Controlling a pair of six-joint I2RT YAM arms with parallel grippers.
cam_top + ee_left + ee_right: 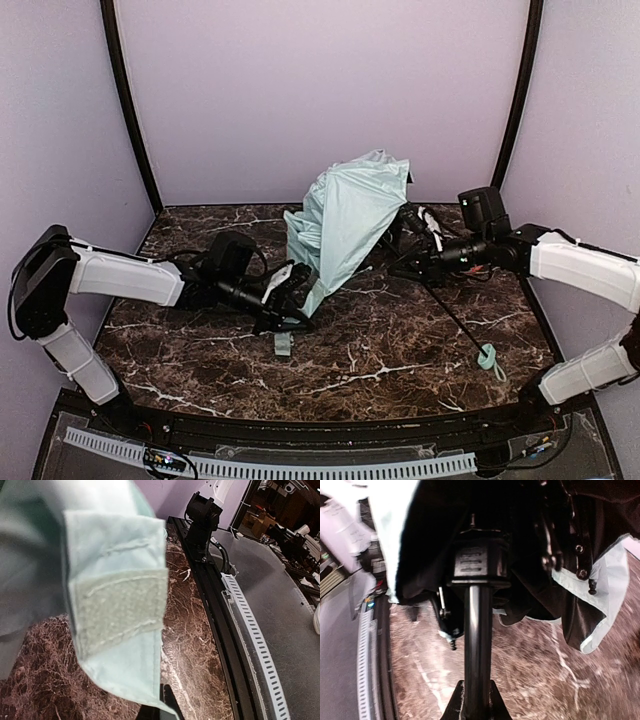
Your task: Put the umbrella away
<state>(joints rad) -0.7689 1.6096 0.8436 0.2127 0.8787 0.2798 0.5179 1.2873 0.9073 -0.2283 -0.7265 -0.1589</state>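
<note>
The umbrella (345,215) is held half collapsed above the marble table (380,370), mint canopy up and black underside (530,545) showing. Its thin black shaft (455,318) slants down to the small mint handle (489,358) near the right front. My right gripper (412,258) is shut on the shaft (478,645) just below the black runner block (477,562). At the canopy's lower left edge, my left gripper (296,300) is shut on the mint closure strap (120,605), whose velcro patch fills the left wrist view. One end of the strap (284,343) hangs below the fingers (170,700).
Purple walls with black corner posts (130,110) close in the back and sides. A black front rail with a white perforated strip (300,465) runs along the near edge. An arm base (202,517) stands on that rail in the left wrist view.
</note>
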